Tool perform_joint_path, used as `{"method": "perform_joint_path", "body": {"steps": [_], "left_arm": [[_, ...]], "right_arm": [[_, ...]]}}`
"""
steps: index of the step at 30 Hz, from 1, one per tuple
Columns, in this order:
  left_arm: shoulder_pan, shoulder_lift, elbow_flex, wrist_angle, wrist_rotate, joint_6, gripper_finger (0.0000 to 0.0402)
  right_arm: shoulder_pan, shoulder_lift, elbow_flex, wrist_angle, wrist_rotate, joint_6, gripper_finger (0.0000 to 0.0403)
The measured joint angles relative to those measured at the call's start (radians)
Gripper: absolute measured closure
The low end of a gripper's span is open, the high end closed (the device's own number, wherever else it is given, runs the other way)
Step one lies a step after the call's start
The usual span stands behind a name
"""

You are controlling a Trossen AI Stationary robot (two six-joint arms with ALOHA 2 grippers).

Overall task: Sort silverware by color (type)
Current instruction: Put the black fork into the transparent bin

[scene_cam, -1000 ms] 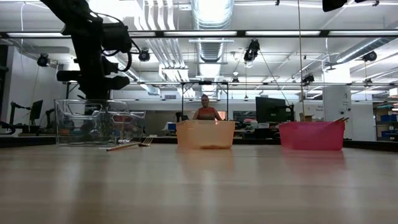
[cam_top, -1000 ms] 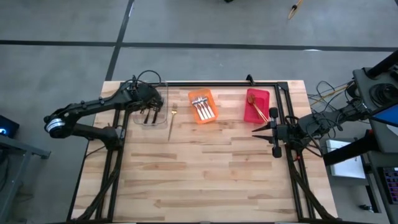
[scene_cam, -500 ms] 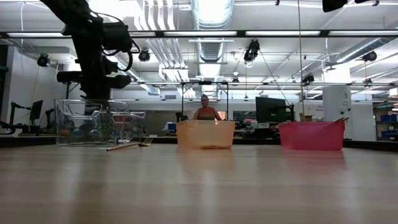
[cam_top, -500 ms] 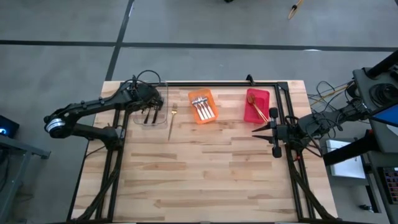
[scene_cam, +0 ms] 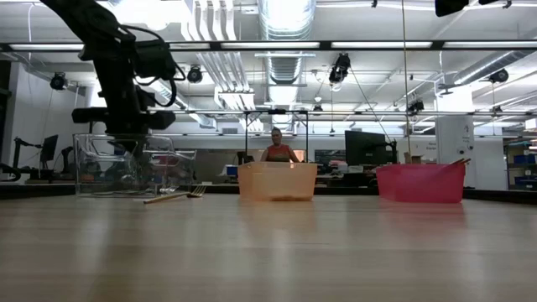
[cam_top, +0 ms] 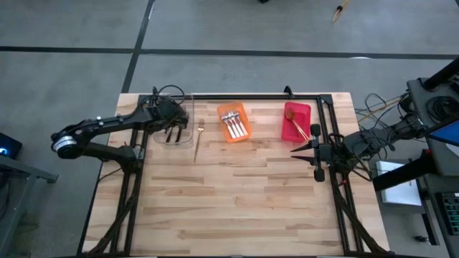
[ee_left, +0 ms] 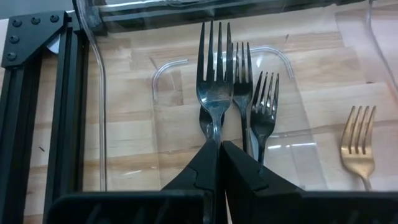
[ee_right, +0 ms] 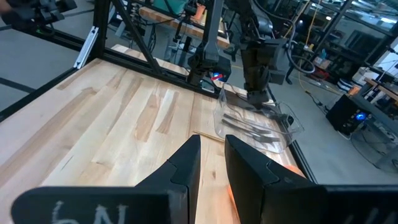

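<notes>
Overhead: left tool point(cam_top: 170, 123) is hanging over the clear bin point(cam_top: 174, 136) at the far left of the surface point(cam_top: 237, 193), probably because that's where the dark forks are going. One gold fork point(cam_top: 198, 142) is lying loose just beside that bin, not yet sorted. Orange bin point(cam_top: 234, 122) is holding the white-handled silver forks point(cam_top: 236, 126), looks like three or four, hard to count. Red bin point(cam_top: 295, 120) is holding gold ones, maybe two. Right tool point(cam_top: 295, 151) is waiting near the red bin.

Table level: left arm is coming down over the clear bin point(scene_cam: 126, 165); loose gold fork point(scene_cam: 172, 196) is resting beside it, orange bin point(scene_cam: 278, 180) in the middle, red bin point(scene_cam: 420, 182) on the right.

Left wrist: fingers point(ee_left: 239, 168) are pinched right together on the stem of one dark fork point(ee_left: 215, 78), holding it tines-forward above the bin. Two more dark forks point(ee_left: 262, 106) are lying in there already, so three dark total.

Right wrist: right fingers point(ee_right: 186, 163) are sitting slightly apart, gripping nothing I can see.
</notes>
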Motion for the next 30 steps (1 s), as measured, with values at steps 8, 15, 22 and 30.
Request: {"method": "perform_joint_path", "body": {"steps": [8,15,22,30], "left_arm": [[0.000,0.051,-0.002,0.001,-0.005,0.000,0.0401],[0.000,0.124,0.001,0.000,-0.006,0.001,0.0401],[0.000,0.174,0.008,0.001,-0.008,0.001,0.0401],[0.000,0.190,0.008,0.000,-0.009,0.000,0.0401]], "right_arm": [[0.000,0.000,0.000,0.000,0.000,0.000,0.0337],[0.000,0.000,0.000,0.000,0.000,0.000,0.0337],[0.000,0.000,0.000,0.000,0.000,0.000,0.0337],[0.000,0.000,0.000,0.000,0.000,0.000,0.0337]]}}
